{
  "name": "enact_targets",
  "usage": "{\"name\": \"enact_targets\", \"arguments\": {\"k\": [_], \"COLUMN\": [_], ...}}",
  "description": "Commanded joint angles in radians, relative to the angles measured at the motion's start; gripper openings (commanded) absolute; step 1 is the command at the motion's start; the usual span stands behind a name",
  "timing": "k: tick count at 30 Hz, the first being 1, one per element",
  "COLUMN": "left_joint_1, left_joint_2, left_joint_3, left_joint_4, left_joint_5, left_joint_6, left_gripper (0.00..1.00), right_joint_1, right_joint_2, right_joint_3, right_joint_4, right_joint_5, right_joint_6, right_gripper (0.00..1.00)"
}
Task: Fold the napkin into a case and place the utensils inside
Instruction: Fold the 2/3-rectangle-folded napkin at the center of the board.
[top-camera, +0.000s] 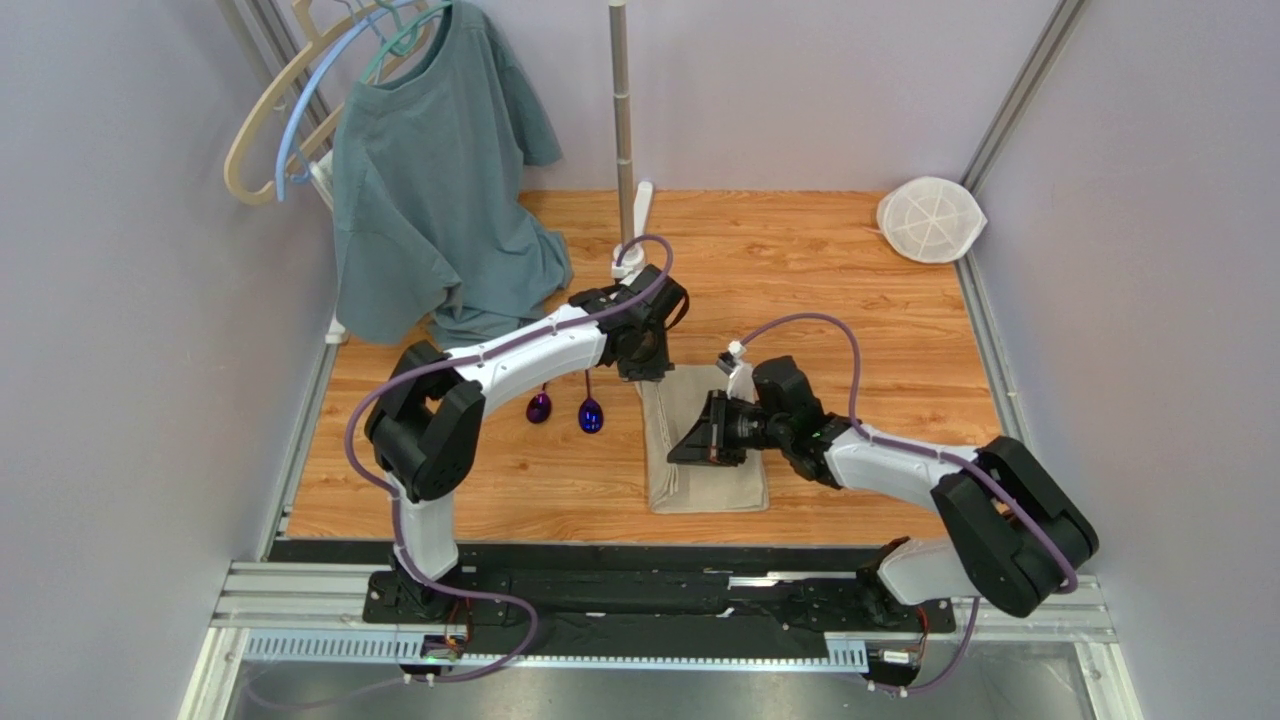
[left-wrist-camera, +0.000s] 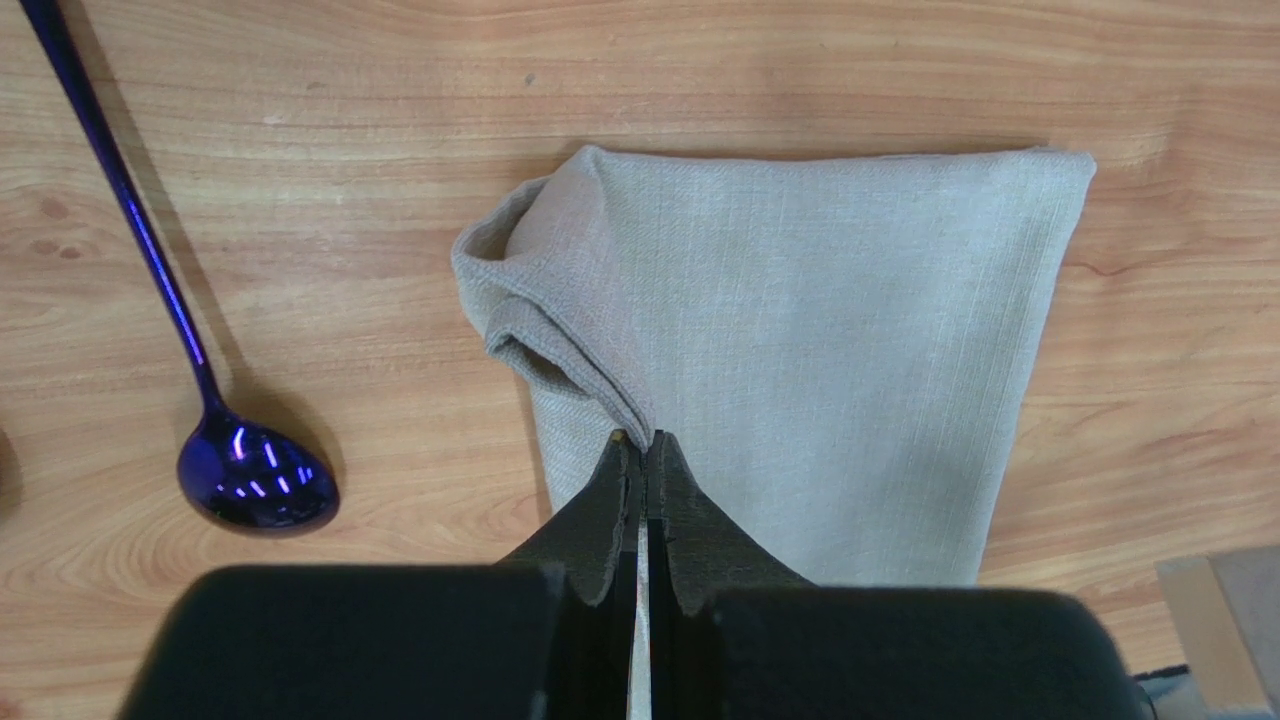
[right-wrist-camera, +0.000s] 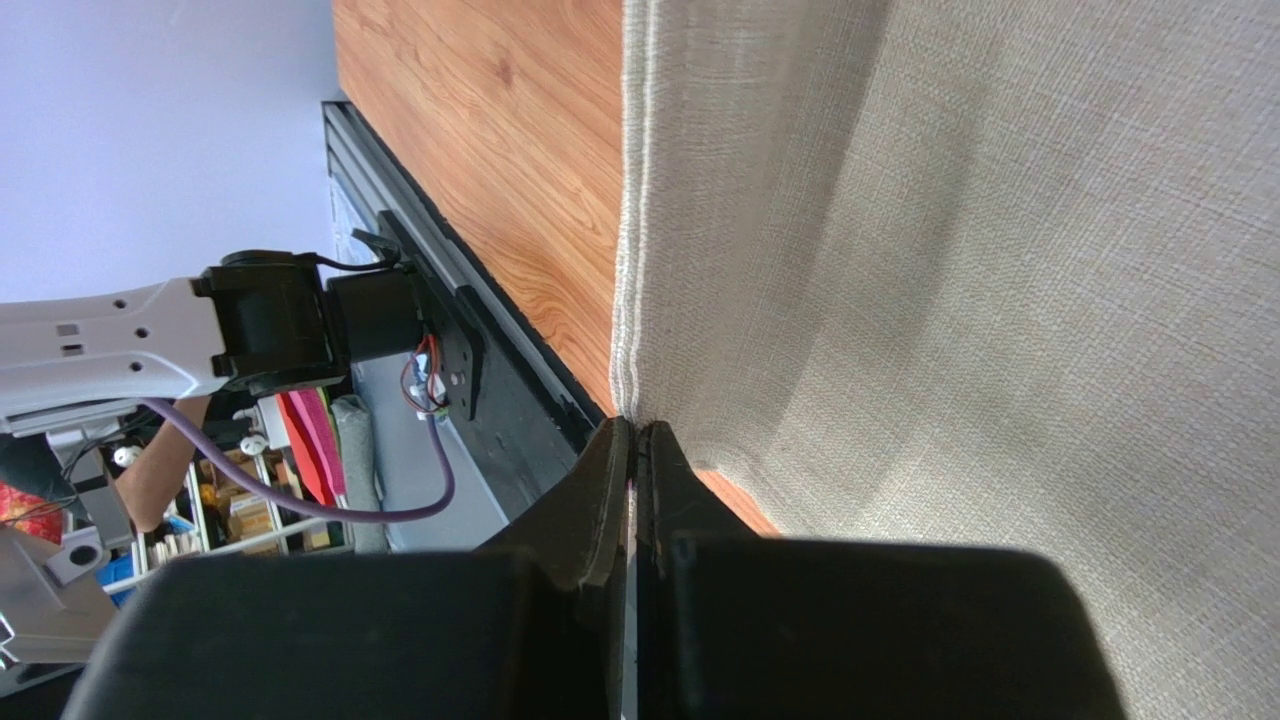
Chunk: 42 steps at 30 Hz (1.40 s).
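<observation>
The beige napkin (top-camera: 706, 450) lies partly folded in a broad rectangle on the wooden table, its long side running away from the arms. My left gripper (top-camera: 649, 372) is at its far end, shut on a raised fold of the top layer (left-wrist-camera: 571, 323) near the left corner. My right gripper (top-camera: 676, 447) reaches in from the right and is shut on the cloth's hemmed long edge (right-wrist-camera: 628, 300). Two purple spoons (top-camera: 538, 408) (top-camera: 591, 414) lie left of the napkin, bowls toward the arms. One spoon (left-wrist-camera: 248, 473) shows in the left wrist view.
A grey-green T-shirt (top-camera: 428, 195) hangs from hangers at the back left beside a metal pole (top-camera: 621, 105). A white mesh disc (top-camera: 932, 219) leans in the back right corner. The black rail (top-camera: 601, 578) runs along the table's near edge.
</observation>
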Motion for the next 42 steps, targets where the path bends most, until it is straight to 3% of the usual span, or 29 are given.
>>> {"name": "enact_targets", "arguments": {"k": [1,20,32,42], "left_joint_1": [-0.019,-0.082,-0.112,-0.121], "left_joint_2": [0.025,0.229,0.291,0.303], "left_joint_3": [0.085,0.337,0.375,0.372], "left_joint_4": [-0.009,-0.064,-0.06,-0.061], "left_joint_5": [-0.088,-0.118,-0.096,-0.084], "left_joint_6": [-0.036,-0.013,0.042,0.093], "left_gripper": [0.0,0.0,0.0,0.0], "right_joint_1": [-0.032,-0.238,-0.233,-0.176], "right_joint_2": [-0.089,-0.112,0.017,0.067], "right_joint_3": [-0.045,-0.155,-0.154,-0.154], "right_joint_4": [-0.017,-0.115,-0.087,-0.009], "right_joint_5": [-0.096,-0.167,-0.161,-0.141], "right_joint_6": [-0.02,-0.117,-0.16,-0.102], "right_gripper": [0.0,0.0,0.0,0.0]}}
